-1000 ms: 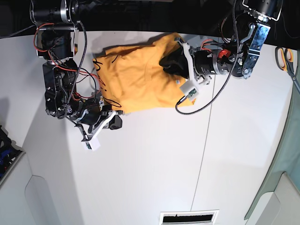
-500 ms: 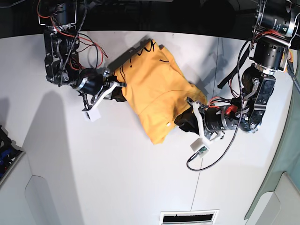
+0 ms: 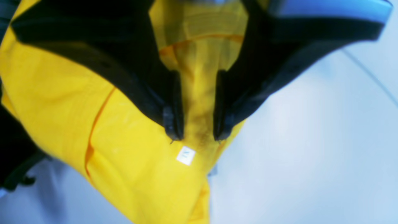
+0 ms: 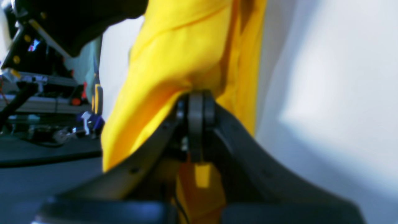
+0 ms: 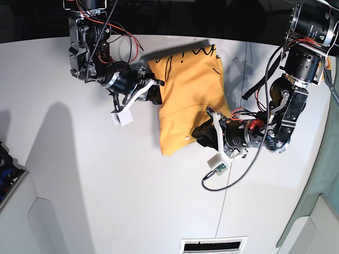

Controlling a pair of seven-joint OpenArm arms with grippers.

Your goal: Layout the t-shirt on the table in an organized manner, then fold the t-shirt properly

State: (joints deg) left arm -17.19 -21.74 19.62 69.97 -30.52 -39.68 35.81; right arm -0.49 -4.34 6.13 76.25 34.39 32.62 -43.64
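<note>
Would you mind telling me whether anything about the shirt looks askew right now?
Yes. The t-shirt is bunched and doubled over between the left gripper and the right gripper, not spread flat on the table, so no sleeves or hem can be made out.

Grey-green cloth (image 5: 322,174) hangs beside a vent slot (image 5: 213,246).

No text, brand or number can be read. Thin black handwritten-style markings (image 5: 186,55) are seen along the top edge of the t-shirt (image 5: 188,103) in the base view, but no letters can be made out. A small white tag (image 3: 186,155) on the t-shirt carries faint marks in the left wrist view, too blurred to be read.
</note>
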